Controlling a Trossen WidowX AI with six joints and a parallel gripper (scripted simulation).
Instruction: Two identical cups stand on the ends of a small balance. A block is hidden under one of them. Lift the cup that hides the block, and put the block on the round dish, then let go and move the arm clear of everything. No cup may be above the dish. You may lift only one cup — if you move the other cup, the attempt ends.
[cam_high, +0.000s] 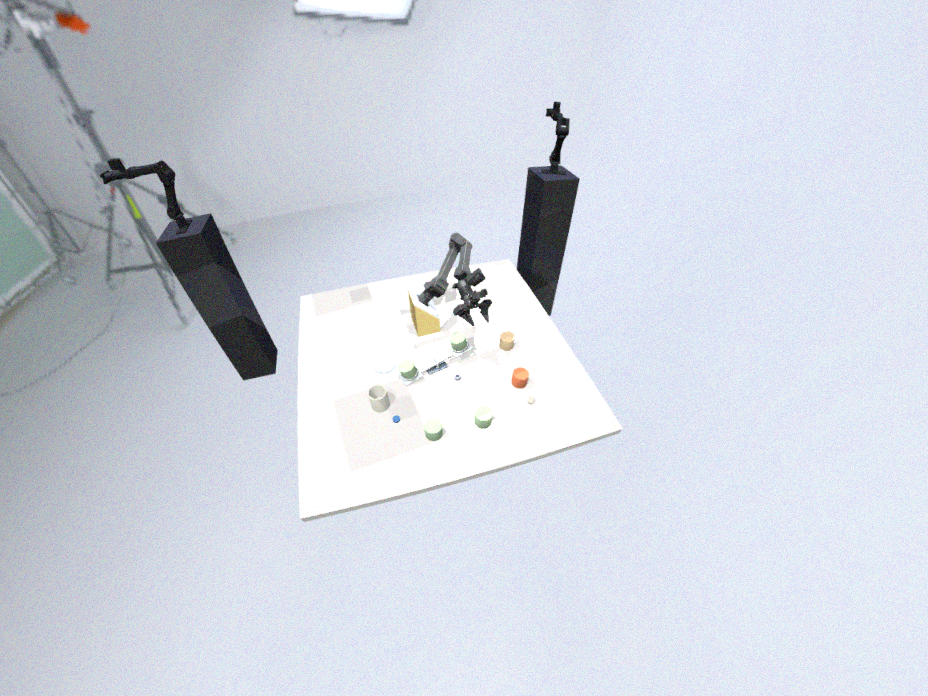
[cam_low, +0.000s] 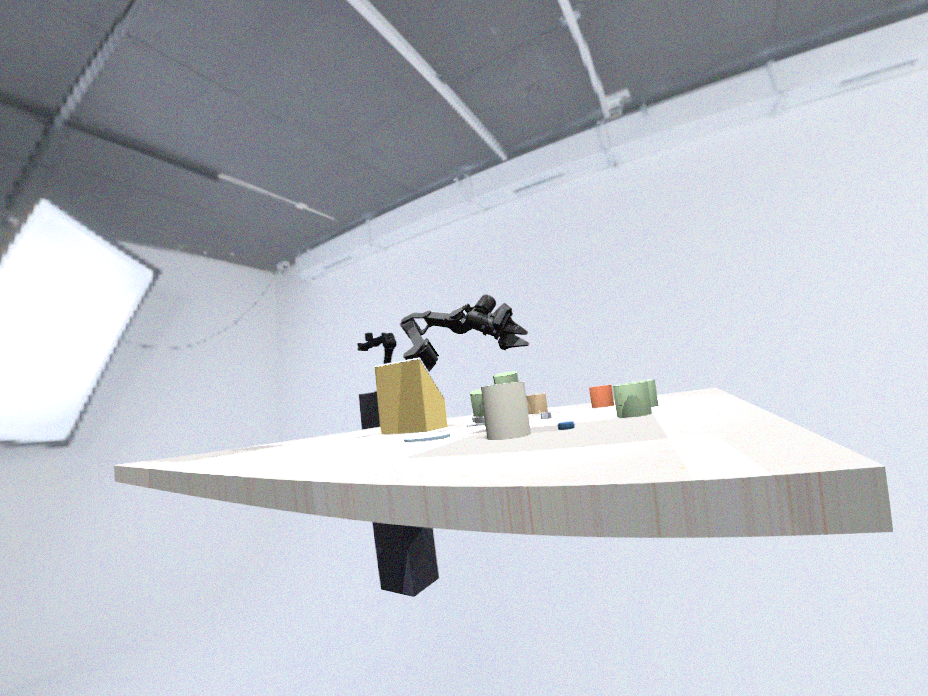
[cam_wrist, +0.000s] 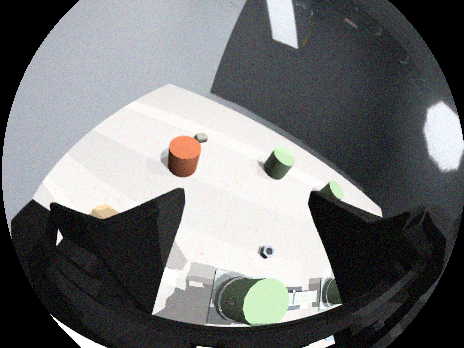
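Note:
A balance (cam_high: 436, 363) bears two green cups. One cup (cam_high: 458, 341) (cam_low: 505, 377) (cam_wrist: 265, 301) stands on the end toward the tan cup. The other cup (cam_high: 407, 369) (cam_low: 475, 404) stands on the end by the dish and shows partly behind a finger in the wrist view (cam_wrist: 332, 291). In the exterior view, the dish-side cup looks lower, so the beam appears tilted. No block shows; what is under the cups is hidden. The pale round dish (cam_high: 384, 367) (cam_low: 427, 438) has nothing visible on it. My gripper (cam_high: 476, 318) (cam_low: 524, 337) (cam_wrist: 250, 197) is open and empty, high above the table.
A yellow wedge block (cam_high: 425, 322) (cam_low: 401, 397) stands behind the balance. A grey cup (cam_high: 378, 399) (cam_low: 506, 410), blue disc (cam_high: 395, 419) (cam_low: 565, 425), nut (cam_high: 457, 377) (cam_wrist: 267, 251), tan cup (cam_high: 506, 341), red cup (cam_high: 519, 378) (cam_wrist: 184, 156) and two more green cups (cam_high: 433, 430) (cam_high: 483, 418) stand around.

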